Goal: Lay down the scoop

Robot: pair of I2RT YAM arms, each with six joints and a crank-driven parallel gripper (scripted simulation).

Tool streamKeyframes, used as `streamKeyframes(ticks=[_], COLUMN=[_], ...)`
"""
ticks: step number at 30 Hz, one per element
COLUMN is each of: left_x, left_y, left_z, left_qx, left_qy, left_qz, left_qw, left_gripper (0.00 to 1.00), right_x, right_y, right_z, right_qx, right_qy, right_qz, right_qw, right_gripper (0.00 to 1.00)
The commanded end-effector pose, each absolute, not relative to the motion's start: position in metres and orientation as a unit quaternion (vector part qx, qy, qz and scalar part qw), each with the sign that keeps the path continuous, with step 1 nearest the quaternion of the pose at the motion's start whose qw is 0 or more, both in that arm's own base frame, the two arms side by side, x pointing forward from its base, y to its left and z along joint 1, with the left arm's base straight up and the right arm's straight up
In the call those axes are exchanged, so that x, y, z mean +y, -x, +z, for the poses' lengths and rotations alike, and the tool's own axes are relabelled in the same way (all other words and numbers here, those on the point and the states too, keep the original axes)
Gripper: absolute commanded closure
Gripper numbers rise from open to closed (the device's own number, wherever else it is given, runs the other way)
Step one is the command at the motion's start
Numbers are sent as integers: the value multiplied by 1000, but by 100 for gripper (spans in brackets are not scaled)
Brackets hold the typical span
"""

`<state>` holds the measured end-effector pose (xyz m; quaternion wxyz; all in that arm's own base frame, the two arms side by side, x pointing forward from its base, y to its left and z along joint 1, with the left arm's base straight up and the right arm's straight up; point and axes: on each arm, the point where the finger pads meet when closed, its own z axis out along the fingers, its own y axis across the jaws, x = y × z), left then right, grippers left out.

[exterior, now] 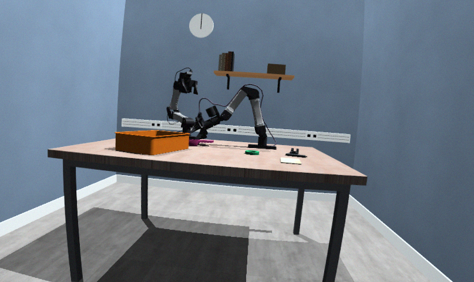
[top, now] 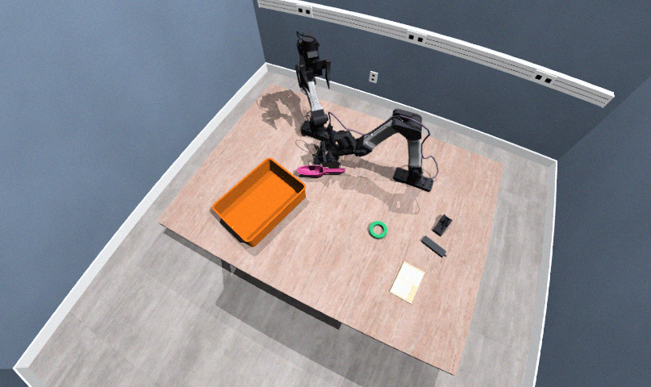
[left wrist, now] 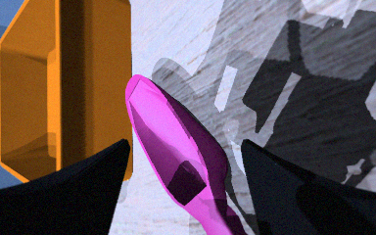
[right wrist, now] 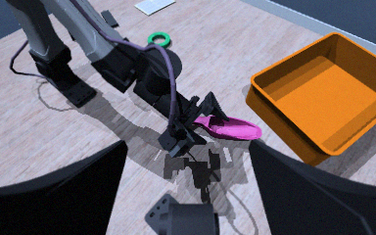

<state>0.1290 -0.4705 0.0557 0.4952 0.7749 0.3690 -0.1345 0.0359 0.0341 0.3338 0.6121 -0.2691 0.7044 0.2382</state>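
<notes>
Upper centre of the top view, the left gripper (top: 327, 162) (exterior: 199, 137) (left wrist: 185, 142) (right wrist: 217, 131) stands spread, empty, near the hollow-up scoop (top: 303, 170) (exterior: 194, 142) (left wrist: 167, 127) (right wrist: 241, 130) beside the pan (top: 281, 214) (exterior: 134, 143) (left wrist: 109, 73) (right wrist: 284, 132), presumably so it rests unaided.

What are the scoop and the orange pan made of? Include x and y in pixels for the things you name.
Scoop (top: 309, 171) (left wrist: 167, 127) (right wrist: 234, 129): probably glossy plastic, given its even pink and moulded-looking bowl.

Pan (top: 261, 203) (exterior: 134, 144) (left wrist: 108, 88) (right wrist: 329, 103): likely matte plastic, with smooth, one-colour walls and rounded corners.

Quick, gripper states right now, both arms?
Left gripper: open, holding nothing; the pink scoop lies between its jaws, ungripped.
Right gripper: open, holding nothing.
</notes>
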Motion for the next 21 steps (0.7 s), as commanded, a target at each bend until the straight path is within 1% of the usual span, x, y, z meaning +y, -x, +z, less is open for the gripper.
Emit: streamKeyframes(ticks=[1, 3, 8, 14, 18, 21], left_x=[-474, -469, -464, -454, -450, -438], left_y=[-118, -122, -135, -153, -161, -162], left_z=[60, 58, 76, 98, 93, 75], left_qx=[397, 428, 477, 510, 503, 514], left_qy=[-794, -791, -767, -742, -747, -747], left_qz=[-205, -234, -286, -332, -335, -339], left_qw=[411, 370, 320, 280, 276, 249], left_gripper=[13, 13, 13, 13, 13, 13], right_x=[35, 35, 35, 35, 35, 35], right_y=[-35, -35, -35, -35, -35, -35], right_z=[321, 320, 320, 320, 320, 320], right_qx=[720, 720, 720, 720, 720, 720], right_qy=[285, 285, 285, 285, 285, 285], right_qz=[229, 229, 229, 229, 229, 229], right_qw=[590, 590, 590, 590, 590, 590], right_gripper=[0, 0, 0, 0, 0, 0])
